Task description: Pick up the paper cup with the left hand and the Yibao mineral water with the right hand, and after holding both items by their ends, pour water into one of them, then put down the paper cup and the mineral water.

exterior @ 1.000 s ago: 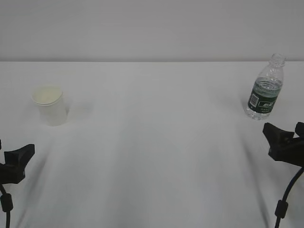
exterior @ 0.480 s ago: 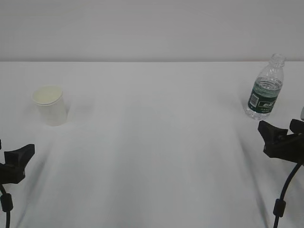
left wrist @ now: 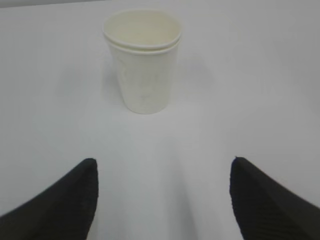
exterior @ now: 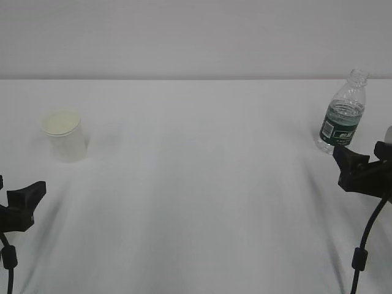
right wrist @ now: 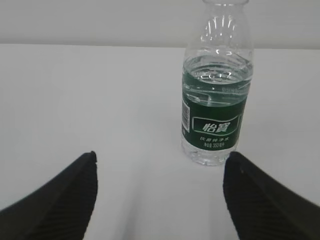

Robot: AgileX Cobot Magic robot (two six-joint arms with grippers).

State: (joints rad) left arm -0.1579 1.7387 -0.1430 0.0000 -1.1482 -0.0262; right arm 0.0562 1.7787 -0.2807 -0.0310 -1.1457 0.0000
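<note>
The white paper cup [exterior: 64,136] stands upright at the left of the table; in the left wrist view the cup [left wrist: 143,65] is ahead of the jaws, apart from them. My left gripper [exterior: 13,197] [left wrist: 162,162] is open and empty, near the front left edge. The capless Yibao mineral water bottle [exterior: 343,113], clear with a dark green label, stands upright at the far right, partly filled. My right gripper [exterior: 362,160] [right wrist: 160,157] is open and empty, just in front of the bottle [right wrist: 216,100], which sits toward the right jaw without touching it.
The white table [exterior: 202,184] stretches between cup and bottle with a pale wall behind. Black cables hang from both arms at the front corners.
My right gripper has moved up and forward, closer to the bottle. The left gripper has barely shifted. Cup and bottle have not moved.
</note>
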